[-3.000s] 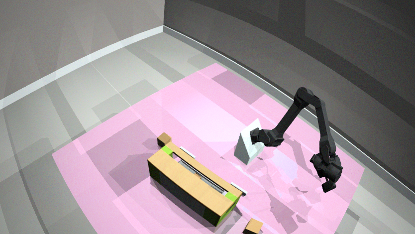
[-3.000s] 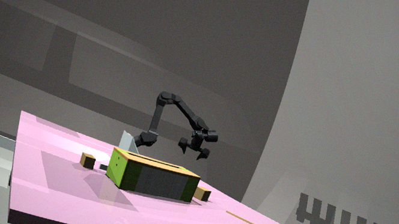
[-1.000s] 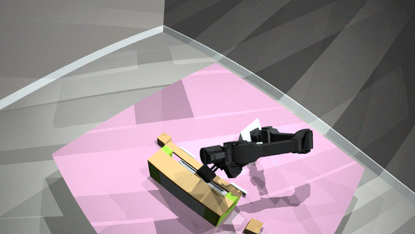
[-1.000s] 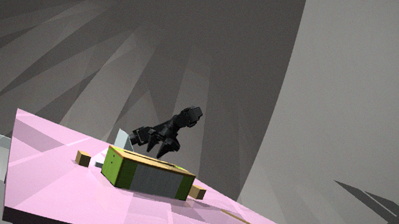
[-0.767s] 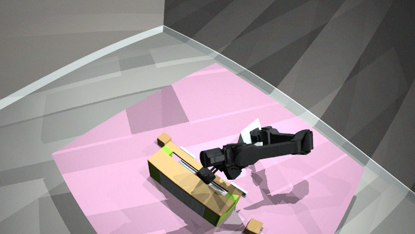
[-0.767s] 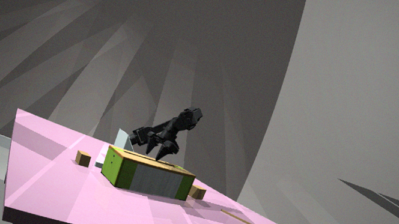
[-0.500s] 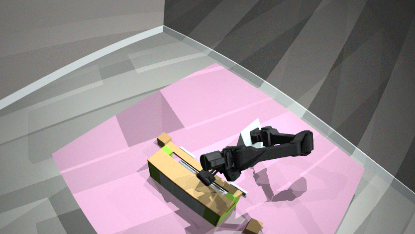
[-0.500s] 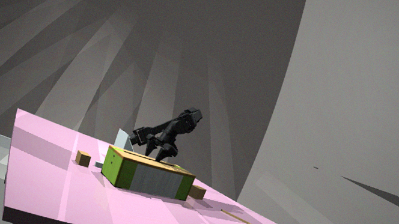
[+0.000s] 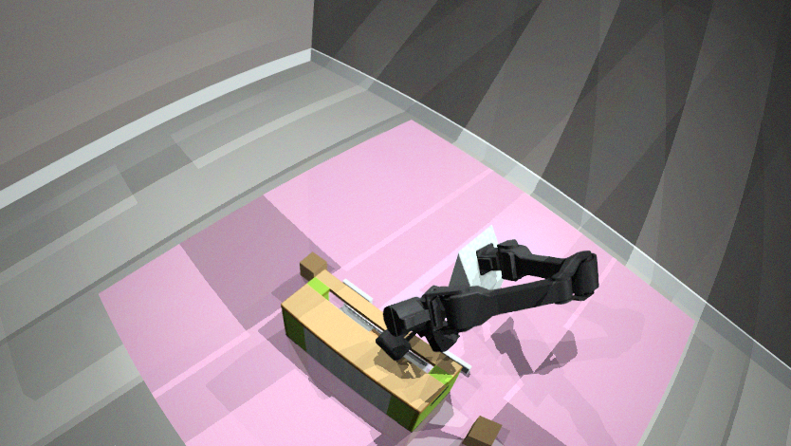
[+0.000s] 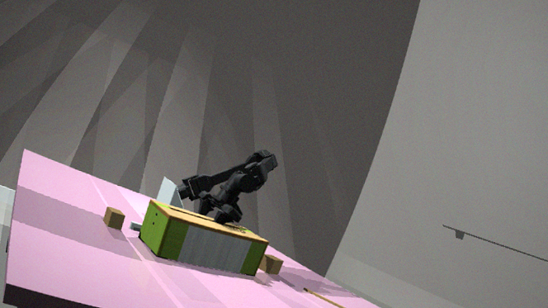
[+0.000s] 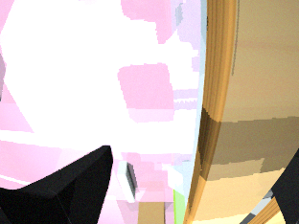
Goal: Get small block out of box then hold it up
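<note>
The box (image 9: pixel 342 332) (image 10: pixel 173 240) (image 11: pixel 268 86) has a tan wooden top with a long slot, green ends and a grey, see-through-looking front. A pale grey shelf strip (image 9: pixel 357 318) shows through the slot. My gripper (image 9: pixel 418 343) (image 10: pixel 214 217) (image 11: pixel 187 149) is open and empty, low over the rear part of the box top. In the wrist view the box's rear top edge runs between the fingers. The small block is not discernible in any view; the gripper and the box top cover part of the slot.
Brown cubes (image 9: pixel 313 266) (image 10: pixel 113 218) (image 9: pixel 483 431) (image 10: pixel 271 264) stand off both box ends. Pale strips (image 9: pixel 358 289) (image 9: pixel 464 365) lie along its rear side. A white wedge (image 9: pixel 469 259) (image 10: pixel 167 191) stands by the arm's base. A thin stick (image 10: pixel 324 298) lies on the pink table.
</note>
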Available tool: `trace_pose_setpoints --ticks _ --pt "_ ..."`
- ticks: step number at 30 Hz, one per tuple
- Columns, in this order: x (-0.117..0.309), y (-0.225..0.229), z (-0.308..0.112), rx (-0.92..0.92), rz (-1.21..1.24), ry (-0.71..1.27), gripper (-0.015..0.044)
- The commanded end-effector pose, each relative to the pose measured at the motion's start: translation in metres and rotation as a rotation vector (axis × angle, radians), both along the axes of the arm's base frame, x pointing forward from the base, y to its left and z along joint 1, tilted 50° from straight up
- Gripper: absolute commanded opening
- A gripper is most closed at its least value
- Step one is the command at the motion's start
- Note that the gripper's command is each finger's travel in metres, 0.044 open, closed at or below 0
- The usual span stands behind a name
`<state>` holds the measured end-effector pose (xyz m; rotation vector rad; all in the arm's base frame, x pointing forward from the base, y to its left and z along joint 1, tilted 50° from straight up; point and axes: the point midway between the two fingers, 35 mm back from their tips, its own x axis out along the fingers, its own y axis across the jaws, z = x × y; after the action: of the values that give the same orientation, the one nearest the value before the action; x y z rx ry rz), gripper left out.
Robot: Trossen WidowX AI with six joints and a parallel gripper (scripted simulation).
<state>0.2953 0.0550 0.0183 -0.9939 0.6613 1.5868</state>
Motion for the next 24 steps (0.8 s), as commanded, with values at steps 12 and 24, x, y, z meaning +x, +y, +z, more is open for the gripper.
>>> trace_pose_setpoints --ticks 12,24 --pt "0.000 -0.001 -0.012 0.001 0.001 0.000 0.0400" --pt "0.005 -0.014 -0.029 0.000 0.001 0.000 0.0400"
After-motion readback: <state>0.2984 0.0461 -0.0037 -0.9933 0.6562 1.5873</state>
